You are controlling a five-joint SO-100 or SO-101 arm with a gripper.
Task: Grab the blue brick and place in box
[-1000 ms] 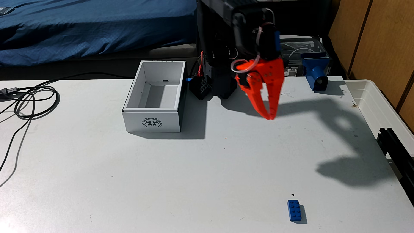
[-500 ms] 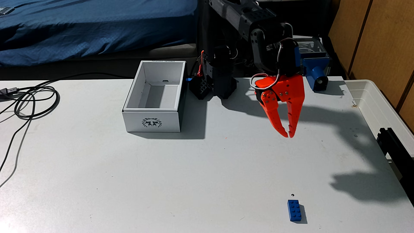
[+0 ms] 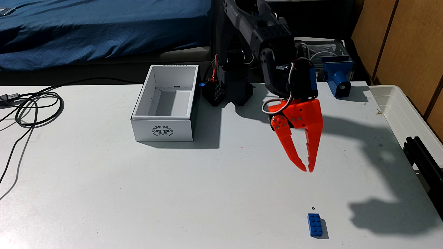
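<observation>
In the fixed view the small blue brick (image 3: 315, 225) lies flat, studs up, near the table's front edge on the right. The white box (image 3: 165, 128) with a dark wreath emblem stands open and empty at the middle left of the table. My orange gripper (image 3: 308, 169) hangs in the air, pointing down, above and behind the brick, well to the right of the box. Its fingertips nearly meet, with only a thin gap, and nothing is held between them.
The arm's black base (image 3: 236, 88) stands to the right of the box's back half. A blue plastic device (image 3: 338, 79) sits at the back right, a translucent tub (image 3: 405, 112) at the right edge, black cables (image 3: 31, 107) at the left, and a black rail (image 3: 424, 155) at the right.
The arm has reached forward and down toward the front of the table, bringing the gripper closer to the brick. The brick and box have not moved.
</observation>
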